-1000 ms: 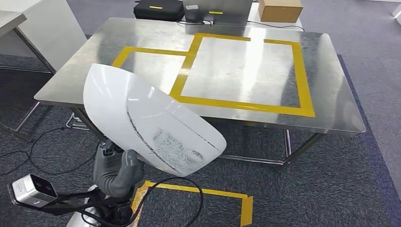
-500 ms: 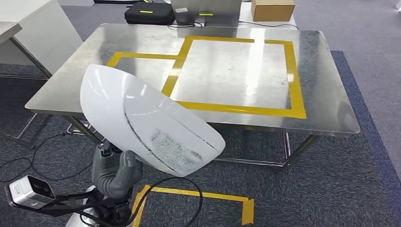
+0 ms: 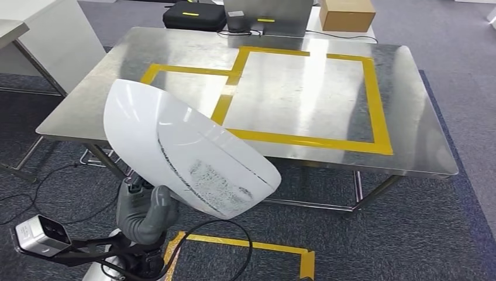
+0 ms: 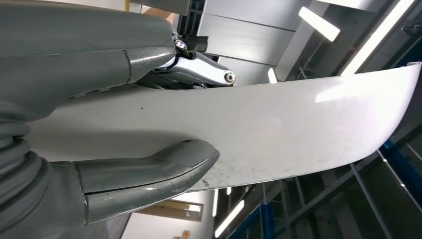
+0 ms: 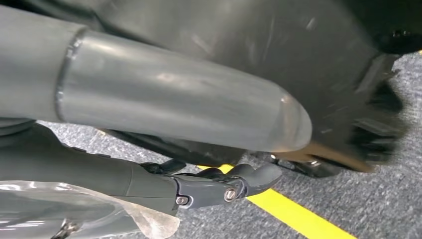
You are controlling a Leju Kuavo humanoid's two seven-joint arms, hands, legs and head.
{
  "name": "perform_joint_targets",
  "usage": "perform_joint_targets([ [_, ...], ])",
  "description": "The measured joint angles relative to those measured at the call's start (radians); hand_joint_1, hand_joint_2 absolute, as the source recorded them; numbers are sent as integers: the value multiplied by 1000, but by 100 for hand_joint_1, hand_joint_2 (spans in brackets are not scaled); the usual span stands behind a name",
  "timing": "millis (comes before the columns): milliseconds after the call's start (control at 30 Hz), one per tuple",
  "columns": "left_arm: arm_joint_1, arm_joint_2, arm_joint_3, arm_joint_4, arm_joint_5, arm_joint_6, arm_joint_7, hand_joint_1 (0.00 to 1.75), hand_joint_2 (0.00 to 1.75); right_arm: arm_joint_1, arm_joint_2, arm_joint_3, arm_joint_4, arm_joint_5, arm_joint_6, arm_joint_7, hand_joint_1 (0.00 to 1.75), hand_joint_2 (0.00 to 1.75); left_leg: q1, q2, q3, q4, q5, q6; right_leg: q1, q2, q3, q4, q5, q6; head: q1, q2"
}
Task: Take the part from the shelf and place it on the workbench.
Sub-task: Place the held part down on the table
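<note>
we judge the pickup done: our left hand (image 3: 145, 212) grips the one white curved part (image 3: 187, 155) from below, thumb and fingers clamped on its edge in the left wrist view, carried in the air just short of the workbench (image 3: 409, 111). setting it down is left to do. our right hand (image 5: 164, 144) hangs over the floor holding nothing, fingers apart. we count one part, one workbench with two yellow-taped boxes (image 3: 374, 88), and one cardboard box (image 3: 346, 14) behind.
</note>
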Motion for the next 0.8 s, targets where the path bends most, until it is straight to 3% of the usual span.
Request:
perform_joint_targets([
  [67,0,0,0,1,0,0,0,175,175,3,0,0,0,0,0,0,0,0,-1,0,2,1,-5,3,0,0,-66,100,-18,4,1,0],
  [100,0,0,0,1,0,0,0,175,175,4,0,0,0,0,0,0,0,0,-1,-1,6,1,-8,3,-1,0,-74,97,2,5,1,0],
  [167,0,0,0,2,1,0,0,175,175,5,0,0,0,0,0,0,0,0,0,-3,17,2,-17,-2,-3,0,-37,-11,82,4,1,0],
  [233,0,0,0,2,1,0,0,175,175,4,0,0,0,0,0,0,0,0,-4,-4,24,6,-27,-12,-3,1,17,-124,127,-1,1,0],
  [267,0,0,0,2,2,1,0,175,175,3,0,0,0,0,0,0,0,0,-6,-4,25,7,-30,-16,-2,2,32,-151,129,-5,0,0],
  [400,-1,1,0,2,2,1,0,175,175,4,0,-3,0,0,0,2,0,0,-5,-3,24,21,-46,-34,-3,3,45,-162,117,-30,-5,0],
  [467,-1,1,0,2,2,2,0,175,175,3,0,-4,0,0,0,2,0,0,-2,-2,-13,103,-89,-43,-5,0,54,-165,114,-42,-8,0],
  [533,-1,2,0,2,2,3,0,175,175,3,0,-6,0,0,0,2,0,0,-1,-1,-83,237,-139,-48,-5,-1,60,-165,108,-49,-10,0],
  [567,-1,2,1,2,2,3,0,175,175,3,0,-7,0,0,0,2,0,0,-1,-1,-110,281,-145,-48,-4,-1,64,-165,104,-50,-10,0],
  [600,0,2,1,2,2,3,0,175,175,3,0,-7,0,0,0,2,0,0,-1,-1,-122,292,-132,-47,-4,0,69,-165,101,-50,-10,0],
  [633,0,2,1,2,2,3,0,175,175,4,0,-8,0,0,0,2,0,0,-1,-1,-116,265,-100,-44,-3,1,75,-165,97,-50,-10,0],
  [700,0,2,1,2,3,3,0,175,175,4,0,-8,0,0,0,3,0,0,-3,-1,-71,144,-20,-32,-2,3,87,-165,88,-46,-10,0],
  [733,0,2,1,2,3,3,0,175,175,4,1,-8,0,1,0,3,0,0,-6,-1,-48,88,3,-26,0,4,90,-164,84,-43,-10,0],
  [800,0,1,1,2,4,2,0,175,175,3,1,-8,0,1,0,4,0,0,-10,-1,-29,35,8,-20,2,3,89,-165,80,-32,-10,0],
])
